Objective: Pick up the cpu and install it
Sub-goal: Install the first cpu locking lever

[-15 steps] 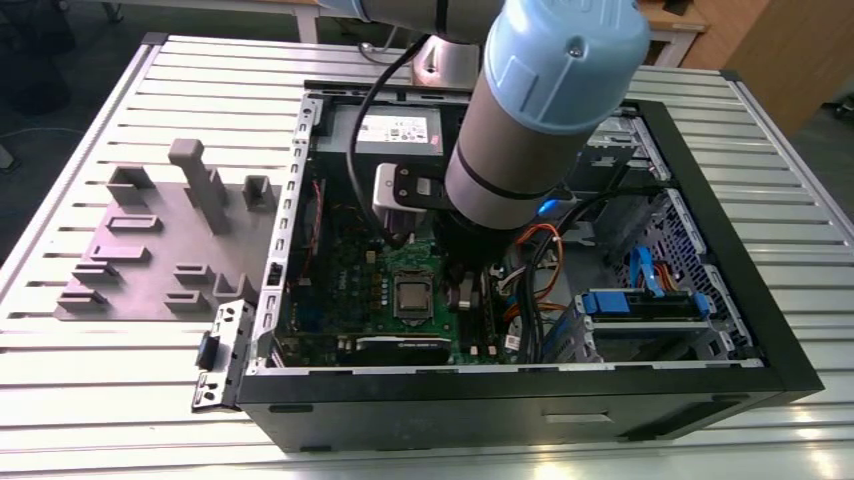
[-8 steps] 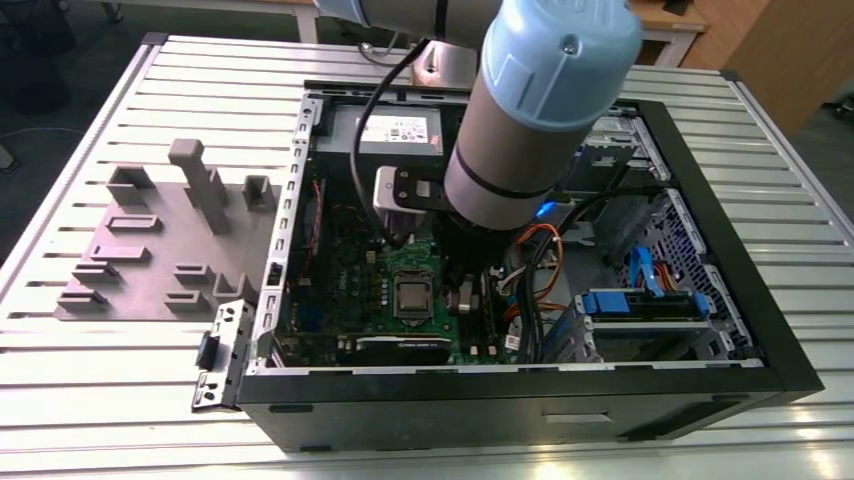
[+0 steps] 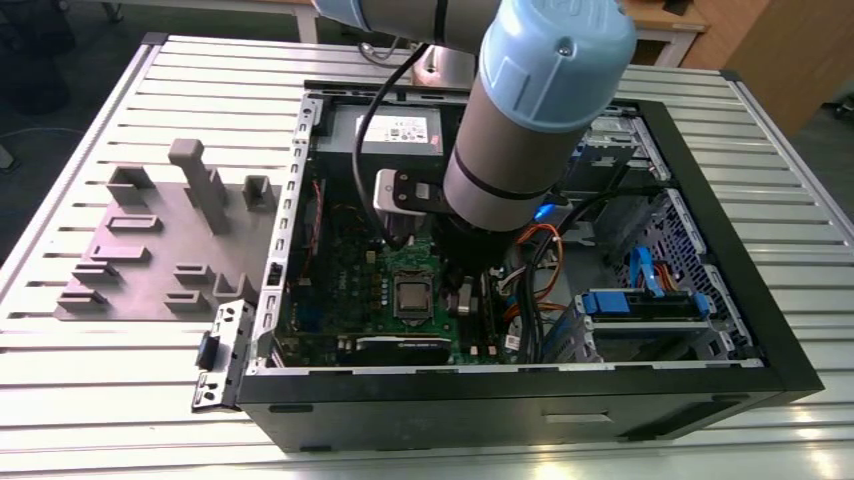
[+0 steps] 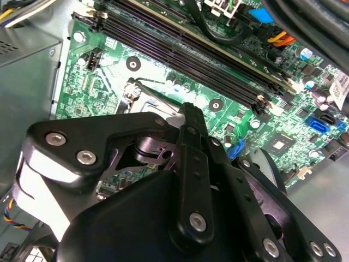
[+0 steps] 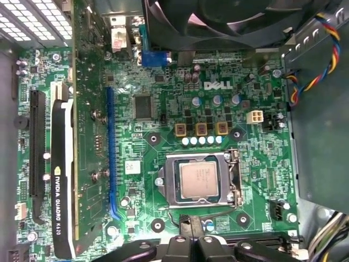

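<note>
Exterior view frames showed a black case (image 3: 747, 390) lying open on a slatted table (image 3: 120, 400), with the arm (image 3: 534, 110) reaching down into it over the green board (image 3: 387, 265). A grey fixture (image 3: 160, 250) with raised blocks was seen on the table, at the exterior view's left of the case. Blue and orange cables (image 3: 554, 235) were seen beside the arm, towards the exterior view's right.

The cpu (image 5: 199, 180) was seen in the first wrist view as a flat silver square seated in the socket (image 5: 202, 179) on the board (image 5: 163, 109), framed by the metal socket bracket. A dark fan (image 5: 218, 22) was visible at one edge of the board, and a long black card (image 5: 62, 174) stood in a slot well apart from the socket. In the exterior view the socket (image 3: 411, 294) was made out just beside the arm's lower end.

The gripper (image 5: 192, 240) was seen above the board, near the socket edge and apart from the cpu. Nothing was seen held between its fingers, and their tips appeared close together. In the second wrist view the gripper's black linkage (image 4: 185, 180) was seen over the socket area, with the memory slots (image 4: 180, 54) running beyond it.
</note>
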`<control>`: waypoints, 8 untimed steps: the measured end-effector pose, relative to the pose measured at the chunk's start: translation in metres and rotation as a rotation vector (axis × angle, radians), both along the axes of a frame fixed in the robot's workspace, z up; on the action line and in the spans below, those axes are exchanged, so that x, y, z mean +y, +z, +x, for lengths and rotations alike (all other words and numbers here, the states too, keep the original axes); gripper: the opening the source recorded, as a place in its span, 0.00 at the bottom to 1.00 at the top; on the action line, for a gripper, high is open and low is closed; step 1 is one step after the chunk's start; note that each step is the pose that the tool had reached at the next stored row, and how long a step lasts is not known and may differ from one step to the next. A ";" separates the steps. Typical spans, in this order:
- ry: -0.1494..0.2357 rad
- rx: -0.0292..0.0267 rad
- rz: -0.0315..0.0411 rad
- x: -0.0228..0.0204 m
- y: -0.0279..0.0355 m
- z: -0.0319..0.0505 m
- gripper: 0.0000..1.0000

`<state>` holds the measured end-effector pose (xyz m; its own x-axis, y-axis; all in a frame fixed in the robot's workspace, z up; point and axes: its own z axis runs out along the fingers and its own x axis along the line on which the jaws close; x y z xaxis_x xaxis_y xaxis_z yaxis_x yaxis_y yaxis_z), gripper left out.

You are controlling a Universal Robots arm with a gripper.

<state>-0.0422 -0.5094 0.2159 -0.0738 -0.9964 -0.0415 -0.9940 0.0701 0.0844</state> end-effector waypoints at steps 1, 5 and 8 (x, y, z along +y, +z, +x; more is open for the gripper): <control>0.000 0.0001 -0.0025 0.0001 -0.0004 0.0000 0.11; 0.000 0.0001 -0.0095 0.0002 -0.0022 0.0000 0.11; 0.000 0.0001 -0.0098 0.0004 -0.0038 0.0000 0.11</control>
<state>-0.0423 -0.5091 0.2121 -0.0734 -0.9968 -0.0317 -0.9940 0.0705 0.0838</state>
